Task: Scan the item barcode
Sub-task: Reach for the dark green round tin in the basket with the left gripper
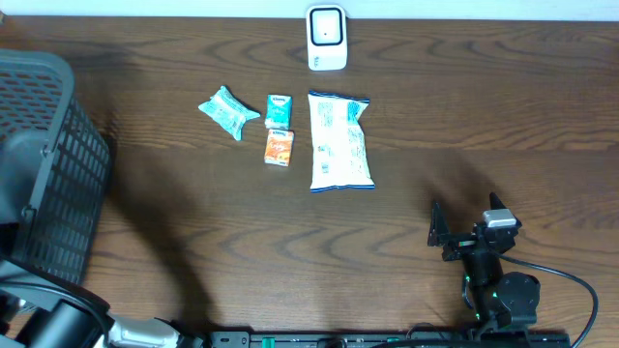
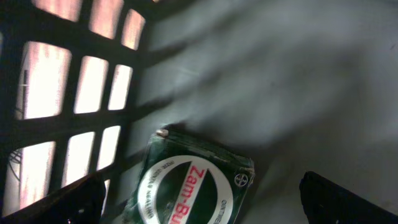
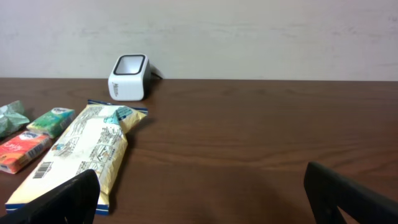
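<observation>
The white barcode scanner (image 1: 327, 39) stands at the table's far edge, also seen as the scanner (image 3: 129, 77). In front of it lie a large snack bag (image 1: 338, 140), a teal box (image 1: 279, 110), an orange box (image 1: 280, 147) and a teal packet (image 1: 228, 111). The snack bag (image 3: 81, 152) shows a barcode at its near end. My right gripper (image 3: 202, 199) is open over bare wood, to the right of the bag. My left gripper (image 2: 205, 199) is open inside the basket, with a green Zam-Buk box (image 2: 189, 183) lying between and beyond its fingers, untouched.
A black mesh basket (image 1: 53, 174) takes up the left side of the table; its grid wall (image 2: 68, 93) is close on the left gripper's left. The right arm (image 1: 493, 280) sits at the near right edge.
</observation>
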